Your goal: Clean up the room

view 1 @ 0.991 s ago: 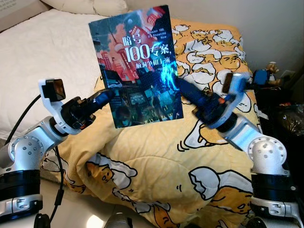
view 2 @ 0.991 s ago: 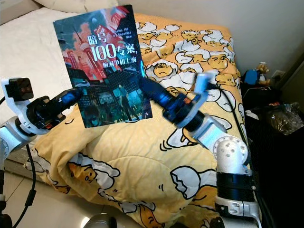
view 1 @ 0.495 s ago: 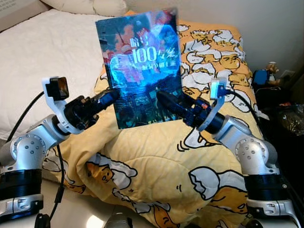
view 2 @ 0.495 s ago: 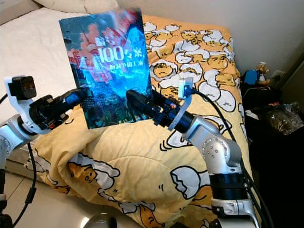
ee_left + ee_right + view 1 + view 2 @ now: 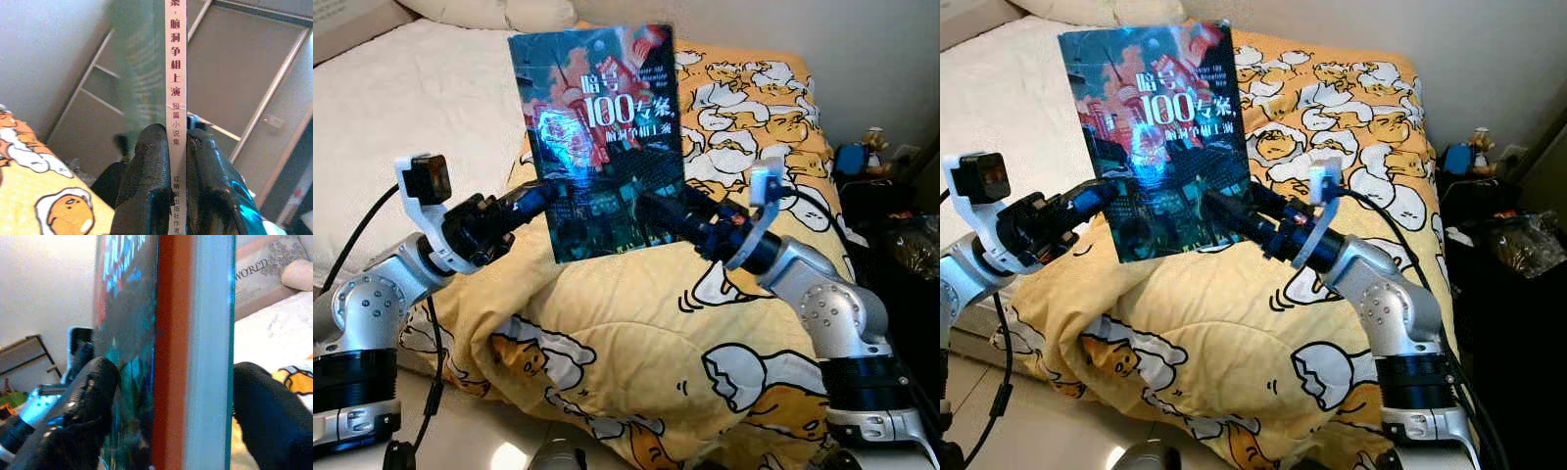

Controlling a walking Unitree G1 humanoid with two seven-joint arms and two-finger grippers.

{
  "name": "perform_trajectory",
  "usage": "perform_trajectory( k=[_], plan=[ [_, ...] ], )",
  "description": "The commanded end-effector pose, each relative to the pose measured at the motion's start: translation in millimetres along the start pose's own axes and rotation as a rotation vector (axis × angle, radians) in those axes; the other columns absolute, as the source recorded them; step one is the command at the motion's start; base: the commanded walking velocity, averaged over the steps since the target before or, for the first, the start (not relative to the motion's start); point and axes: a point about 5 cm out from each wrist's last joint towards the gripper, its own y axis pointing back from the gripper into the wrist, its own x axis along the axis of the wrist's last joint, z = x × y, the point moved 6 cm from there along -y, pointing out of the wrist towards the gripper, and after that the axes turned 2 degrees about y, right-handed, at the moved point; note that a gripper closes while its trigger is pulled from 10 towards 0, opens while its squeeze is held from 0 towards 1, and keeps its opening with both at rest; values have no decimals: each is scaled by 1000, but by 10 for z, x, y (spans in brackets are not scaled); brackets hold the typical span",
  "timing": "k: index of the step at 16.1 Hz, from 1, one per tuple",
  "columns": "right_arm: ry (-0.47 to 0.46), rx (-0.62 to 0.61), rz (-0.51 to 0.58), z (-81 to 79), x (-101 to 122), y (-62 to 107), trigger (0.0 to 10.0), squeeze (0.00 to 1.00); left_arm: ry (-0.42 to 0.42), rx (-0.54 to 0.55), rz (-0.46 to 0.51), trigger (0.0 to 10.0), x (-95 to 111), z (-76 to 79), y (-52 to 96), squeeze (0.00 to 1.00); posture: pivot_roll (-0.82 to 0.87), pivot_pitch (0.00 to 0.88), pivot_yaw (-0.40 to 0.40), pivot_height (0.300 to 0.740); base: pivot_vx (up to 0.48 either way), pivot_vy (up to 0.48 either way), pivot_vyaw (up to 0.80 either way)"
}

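Bed behind everything, yellow egg-print duvet [image 5: 636,343] bunched under the arms; book [image 5: 599,137] is held upright above it. Left gripper [image 5: 536,199] pinches the spine edge; right gripper [image 5: 658,208] has slid in from the far edge onto the lower cover, fingers [image 5: 93,382] spread around the book, one touching. Looks like a handover or regrip before shelving.
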Motion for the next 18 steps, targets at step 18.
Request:
perform_trajectory(
  k=[18],
  plan=[
    [-91, -31, 132, -14, 417, -250, 0, 0, -57, 80, 144, 0, 396, -138, -274, 0, 60, 0, -34, 740, 0, 0, 0]
  ],
)
